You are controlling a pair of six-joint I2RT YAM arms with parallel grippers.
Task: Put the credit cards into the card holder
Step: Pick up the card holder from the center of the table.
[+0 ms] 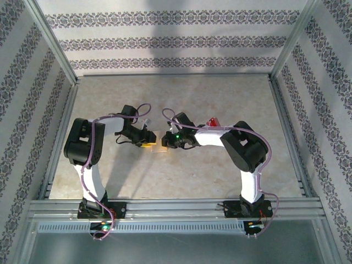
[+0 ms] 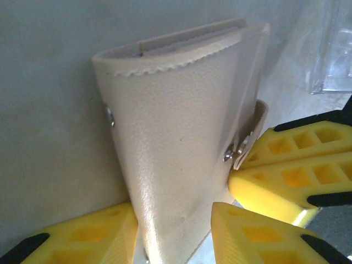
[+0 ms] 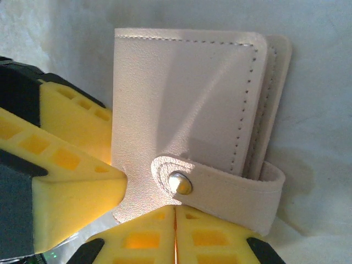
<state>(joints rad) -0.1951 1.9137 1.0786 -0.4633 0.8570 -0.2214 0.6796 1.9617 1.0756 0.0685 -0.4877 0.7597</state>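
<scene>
A pale marbled table [image 1: 165, 93] lies inside walls of striped patterned paper, and the two arms meet over its middle. The card holder [image 2: 176, 143] stands on edge between the fingers of the left gripper [image 2: 173, 212]. These stand partly open astride its lower end, one finger close against the tan cover and a sliver of gap showing at the other, so I judge it a loose cradle, not a firm grip. The right gripper [image 3: 175, 212] has its fingers pressed together, tips just under the snap of the closing tab. I cannot tell whether they nip any of the strap. The wallet is folded shut but unsnapped. It looks light, soft and fairly smooth, so it will likely flex and slide if squeezed at the middle. The stitched fold and the tab are the surer holds: one gripper steadying the body near the fold, the other pulling the strap aside. The credit cards [image 1: 212, 121] lie well apart from both sets of fingers, behind the right arm. A clear plastic case [image 2: 335, 55] sits beyond the wallet.
</scene>
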